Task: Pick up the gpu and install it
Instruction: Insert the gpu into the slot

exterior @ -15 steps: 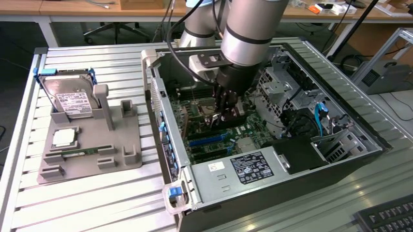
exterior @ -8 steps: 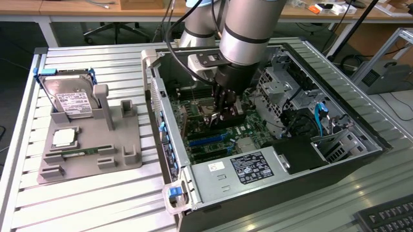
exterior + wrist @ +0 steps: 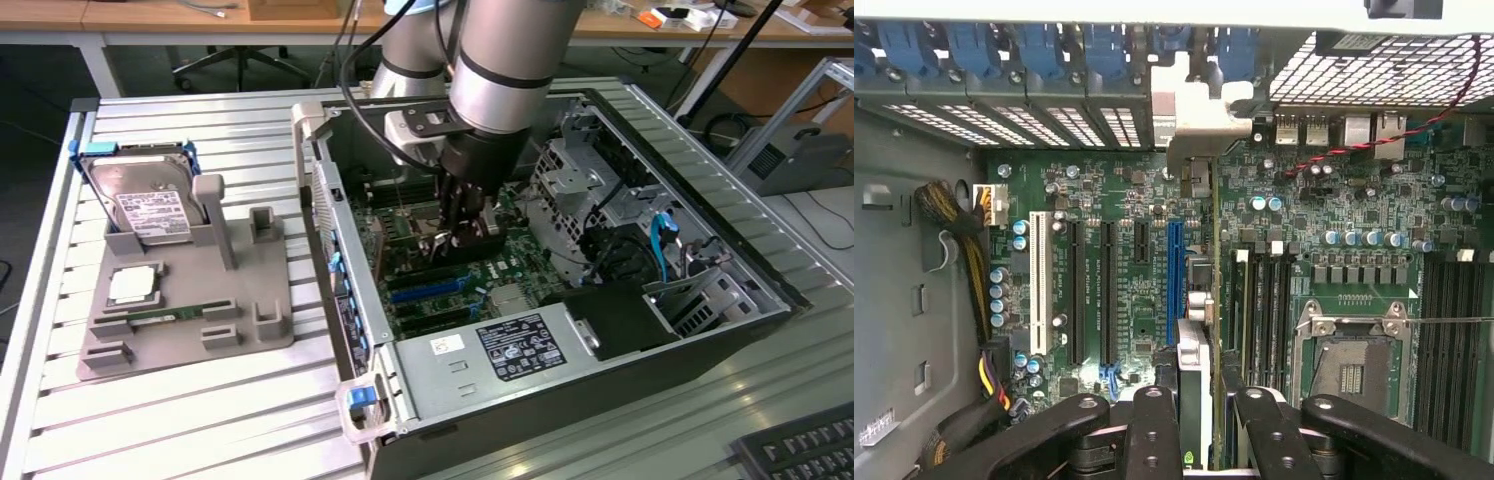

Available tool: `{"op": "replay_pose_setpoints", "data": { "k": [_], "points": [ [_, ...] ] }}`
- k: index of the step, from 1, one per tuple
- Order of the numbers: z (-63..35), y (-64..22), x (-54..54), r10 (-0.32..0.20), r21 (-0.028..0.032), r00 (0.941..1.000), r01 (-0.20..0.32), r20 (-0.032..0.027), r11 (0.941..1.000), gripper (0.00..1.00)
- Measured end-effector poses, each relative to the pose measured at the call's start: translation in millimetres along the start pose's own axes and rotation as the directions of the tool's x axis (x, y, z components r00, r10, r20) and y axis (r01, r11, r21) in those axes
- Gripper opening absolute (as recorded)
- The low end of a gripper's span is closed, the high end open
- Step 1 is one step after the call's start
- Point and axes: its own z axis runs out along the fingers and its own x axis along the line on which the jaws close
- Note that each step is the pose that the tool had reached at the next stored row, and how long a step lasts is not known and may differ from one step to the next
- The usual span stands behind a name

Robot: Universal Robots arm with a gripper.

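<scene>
One open case [image 3: 747, 300] lies on its side on the slatted surface [image 3: 200, 420], board facing up so the arm can come straight down into it; a grey tray [image 3: 187, 300] with a hard drive [image 3: 154, 210] sits apart toward the exterior view's left. Inside, the gripper [image 3: 461, 230] is closed on the gpu [image 3: 1192, 330], held edge-on over the motherboard [image 3: 1134, 190]. The card runs just beside the blue slot [image 3: 1174, 270], its silvery bracket [image 3: 1189, 120] up at the rear slot openings, seemingly so that edge and bracket line up together.

Even bright room light, soft shadows, blurred wrist-view foreground
</scene>
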Motion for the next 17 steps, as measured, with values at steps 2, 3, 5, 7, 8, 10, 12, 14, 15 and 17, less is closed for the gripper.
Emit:
{"op": "replay_pose_setpoints", "data": {
  "k": [2,3,5,7,8,10,12,14,15,17],
  "points": [
    [0.4,1.0,-0.1,0.0,0.0001,1.0,0.0,0.0001,1.0,0.27],
    [0.6,1.8,-0.1,0.0,0.0001,1.0,0.0,0.0001,1.0,0.27],
    [1.0,3.2,-0.1,0.0,0.0,1.0,0.0,0.0,1.0,0.27],
    [1.3,4.0,-0.1,0.0,0.0,1.0,0.0,0.0,1.0,0.27],
    [1.4,4.4,-0.1,0.0,0.0001,1.0,0.0,0.0001,1.0,0.27],
    [1.7,5.3,-0.1,0.0,0.0001,1.0,0.0,0.0001,1.0,0.27],
    [1.9,6.0,-0.1,0.0,0.0,1.0,0.0,0.0,1.0,0.27],
    [2.3,6.9,-0.1,0.0,0.0,1.0,0.0,-0.0001,1.0,0.27],
    [2.7,7.3,-0.1,0.0,0.0,1.0,0.0,0.0,1.0,0.27],
    [3.2,7.8,-0.1,0.0,0.0,1.0,0.0,-0.0001,1.0,0.27]
  ]
}}
